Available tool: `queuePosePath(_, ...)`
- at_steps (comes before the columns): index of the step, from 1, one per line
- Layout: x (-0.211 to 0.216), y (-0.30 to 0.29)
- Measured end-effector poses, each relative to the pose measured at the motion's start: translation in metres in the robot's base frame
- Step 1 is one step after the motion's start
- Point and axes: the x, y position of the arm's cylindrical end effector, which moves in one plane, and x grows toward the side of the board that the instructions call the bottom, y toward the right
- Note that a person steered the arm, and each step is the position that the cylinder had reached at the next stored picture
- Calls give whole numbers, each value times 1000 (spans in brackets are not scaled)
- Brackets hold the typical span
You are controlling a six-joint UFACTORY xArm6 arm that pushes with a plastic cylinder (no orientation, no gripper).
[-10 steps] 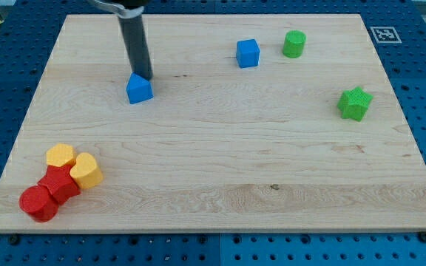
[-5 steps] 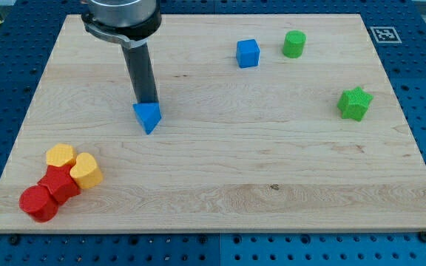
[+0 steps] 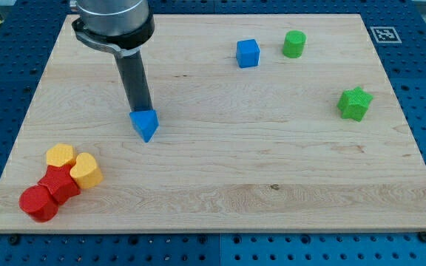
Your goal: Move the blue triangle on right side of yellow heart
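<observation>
The blue triangle [image 3: 146, 125] lies on the wooden board [image 3: 220, 170], left of centre. My tip [image 3: 140, 111] touches its upper edge, just above it in the view. A yellow heart and a yellow hexagon sit at the view's lower left: one [image 3: 87, 170] on the right of the cluster and one [image 3: 60, 155] above and to its left. The triangle is above and to the right of both.
A red star touches the yellow heart and hexagon at the lower left, and a red cylinder touches the star. A blue cube [image 3: 248, 53] and a green cylinder [image 3: 294, 44] stand near the view's top. A green star [image 3: 354, 103] sits at the right.
My tip has pushed the blue triangle down the view, toward the bottom, and the triangle has turned as it slid. The other blocks have not moved.
</observation>
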Motion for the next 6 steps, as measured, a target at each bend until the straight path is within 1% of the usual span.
queuePosePath(1, 20, 3)
queuePosePath(2, 30, 7)
queuePosePath(3, 28, 36)
queuePosePath(4, 40, 46)
queuePosePath(5, 66, 40)
queuePosePath(6, 74, 39)
